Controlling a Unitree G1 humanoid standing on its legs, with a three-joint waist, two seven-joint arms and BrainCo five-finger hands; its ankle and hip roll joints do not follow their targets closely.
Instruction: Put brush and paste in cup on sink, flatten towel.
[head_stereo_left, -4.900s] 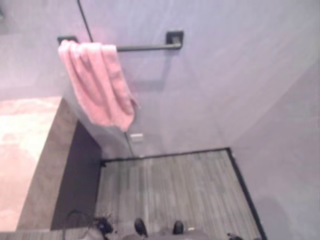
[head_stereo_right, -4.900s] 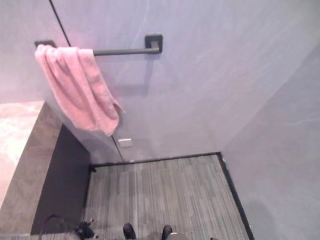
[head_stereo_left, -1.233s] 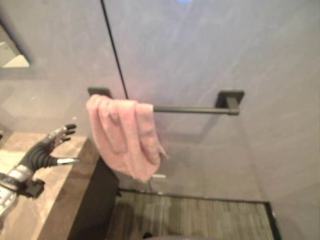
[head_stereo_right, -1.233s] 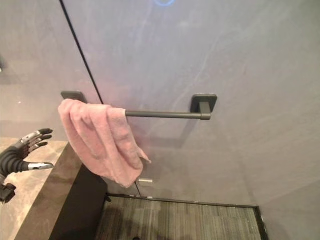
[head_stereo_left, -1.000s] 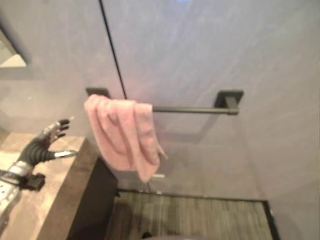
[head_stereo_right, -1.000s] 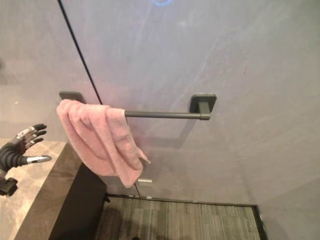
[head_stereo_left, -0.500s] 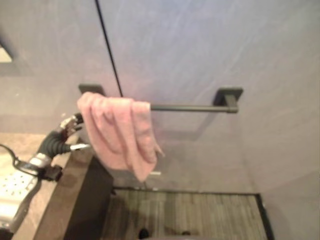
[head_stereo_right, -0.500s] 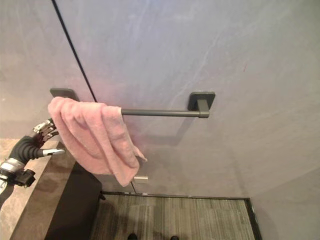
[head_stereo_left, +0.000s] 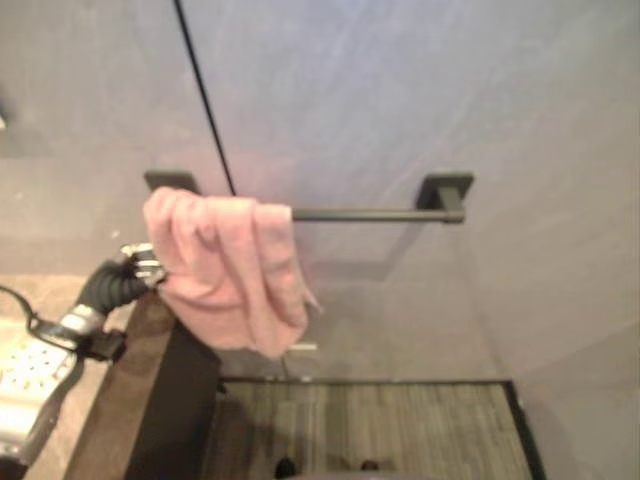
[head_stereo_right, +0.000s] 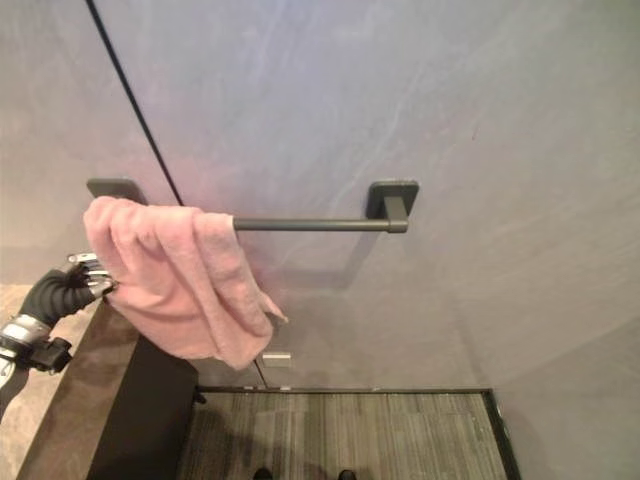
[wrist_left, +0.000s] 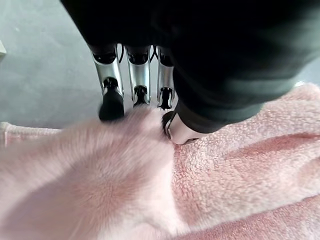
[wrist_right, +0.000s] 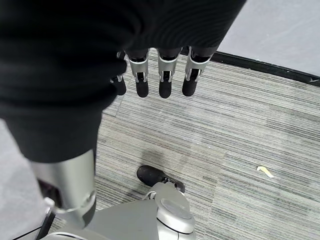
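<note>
towel (head_stereo_left: 232, 268) bunched; left hand (head_stereo_left: 128, 276) touching

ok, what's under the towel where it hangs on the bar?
The pink towel is bunched over the end of the dark bar by the counter, covering that stretch of it. The left hand meets the towel's edge; its fingertips are hidden in the cloth.

Hidden: left hand (head_stereo_left: 135, 272) at towel (head_stereo_left: 232, 270)
Fingertips and thumb lost behind bunched pink cloth (grasp unreadable); bar (head_stereo_left: 365, 213) covered under drape at its left end.
</note>
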